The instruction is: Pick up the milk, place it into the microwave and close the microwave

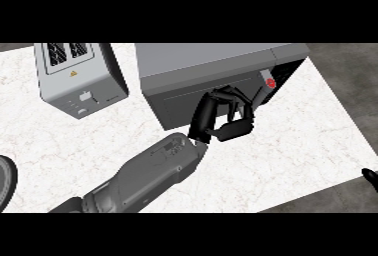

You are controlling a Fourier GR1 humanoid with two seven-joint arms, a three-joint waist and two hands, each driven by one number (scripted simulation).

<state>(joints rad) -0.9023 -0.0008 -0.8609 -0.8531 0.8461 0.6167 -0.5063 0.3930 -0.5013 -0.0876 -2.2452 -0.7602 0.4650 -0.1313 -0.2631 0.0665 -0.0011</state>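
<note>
A white marbled desk [295,150] is filling most of the view under even light. Dark grey floor [347,75] is showing past its edge from 1 to 5 o'clock. A grey toaster [77,80] is sitting toward 10 o'clock.

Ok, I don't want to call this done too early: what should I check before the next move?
1. Milk left out on the counter: none seen, ok.
2. Milk inside the microwave: cannot tell, the inside is hidden.
3. Left hand on the door: it is against the door, ok.
4. Door fully shut: cannot tell.
5. Toaster apart from the arm: ok.
6. Right hand: only a tip at the right edge, cannot tell.
</note>
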